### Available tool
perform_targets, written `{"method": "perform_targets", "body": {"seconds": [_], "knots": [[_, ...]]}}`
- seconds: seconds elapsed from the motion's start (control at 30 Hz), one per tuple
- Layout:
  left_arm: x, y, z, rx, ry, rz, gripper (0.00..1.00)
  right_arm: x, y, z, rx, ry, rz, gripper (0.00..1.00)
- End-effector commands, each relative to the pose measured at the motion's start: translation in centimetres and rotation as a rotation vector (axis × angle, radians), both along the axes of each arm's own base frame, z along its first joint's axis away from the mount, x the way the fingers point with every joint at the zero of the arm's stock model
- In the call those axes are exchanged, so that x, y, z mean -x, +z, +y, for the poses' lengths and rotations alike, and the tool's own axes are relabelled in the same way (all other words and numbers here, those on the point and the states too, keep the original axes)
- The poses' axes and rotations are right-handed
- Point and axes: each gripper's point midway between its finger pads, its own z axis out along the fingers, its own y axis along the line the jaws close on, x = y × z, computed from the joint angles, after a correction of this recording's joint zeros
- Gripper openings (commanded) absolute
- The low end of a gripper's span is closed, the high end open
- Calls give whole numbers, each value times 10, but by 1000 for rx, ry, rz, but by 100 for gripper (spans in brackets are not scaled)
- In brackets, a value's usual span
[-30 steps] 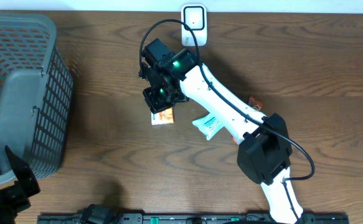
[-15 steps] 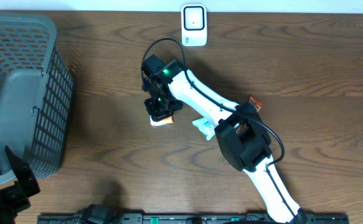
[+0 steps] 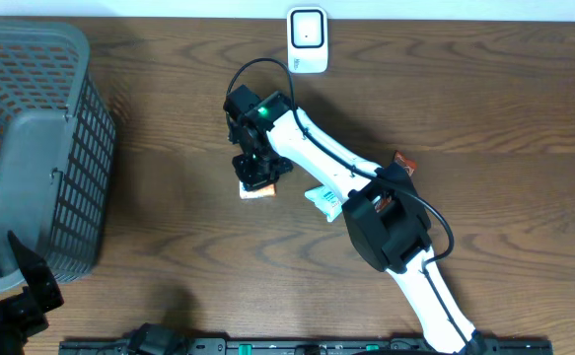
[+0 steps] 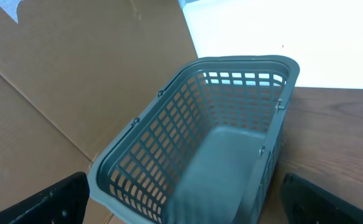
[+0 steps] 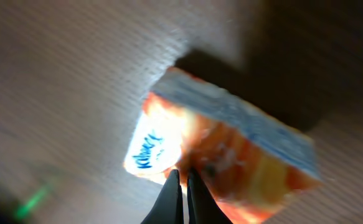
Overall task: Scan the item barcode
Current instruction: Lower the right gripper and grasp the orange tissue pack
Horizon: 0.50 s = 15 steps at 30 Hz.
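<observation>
Packet [image 5: 231,149] beneath closed right gripper [image 5: 182,175]

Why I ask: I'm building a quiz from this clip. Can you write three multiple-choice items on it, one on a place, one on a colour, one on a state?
1. Where in the overhead view is the grey basket?
A. left edge
B. top centre
C. right edge

2. What colour is the packet in front of the right arm and its jaws?
A. green
B. orange
C. black

3. How do those jaws stand?
A. wide open
B. closed on the basket
C. shut, tips together

Key:
1 A, its mesh wall fills the left side.
2 B, the right wrist view shows it orange.
3 C, the two tips lie side by side in that view.
</observation>
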Motion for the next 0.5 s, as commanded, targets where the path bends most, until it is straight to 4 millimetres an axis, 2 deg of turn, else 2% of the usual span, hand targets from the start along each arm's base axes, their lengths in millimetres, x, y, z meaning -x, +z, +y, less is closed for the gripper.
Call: {"method": "perform_targets", "body": {"seconds": [0.0, 0.3, 0.37, 0.47], "knots": [[1, 0, 1, 8, 12, -6, 98, -25, 19, -13, 61, -35, -134, 1], [1, 0, 1, 8, 12, -7, 98, -29, 19, -18, 94, -46, -159, 1], [1, 0, 1, 8, 12, -6, 98, -28, 28, -19, 92, -44, -157, 1], [1, 0, 1, 8, 12, -6, 98, -29, 53, -19, 79, -40, -173, 3]]}}
